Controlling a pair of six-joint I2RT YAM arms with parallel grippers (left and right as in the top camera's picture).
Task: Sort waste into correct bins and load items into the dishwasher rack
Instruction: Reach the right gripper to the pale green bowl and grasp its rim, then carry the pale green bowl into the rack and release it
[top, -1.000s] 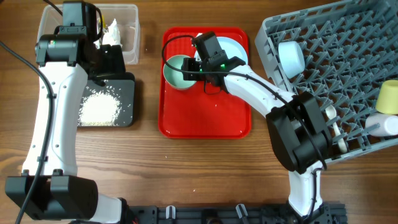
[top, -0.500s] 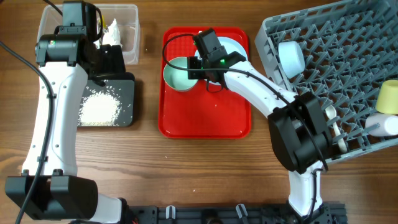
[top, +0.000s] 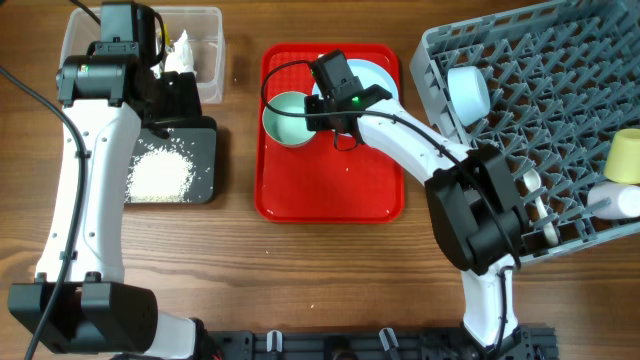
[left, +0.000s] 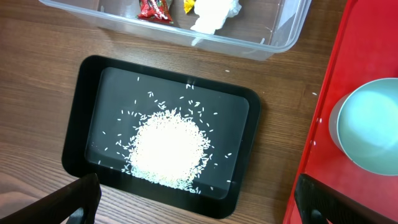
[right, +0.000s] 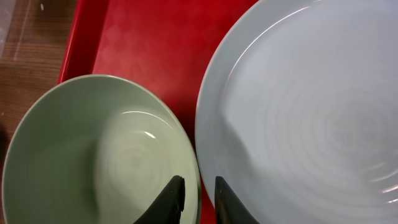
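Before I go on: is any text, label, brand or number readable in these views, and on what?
No text is readable.
Red wrapper in the clear tub: has pale print, too small and blurred to read.
Plate, bowl, red tray, black tray, dishwasher rack: no markings seen.
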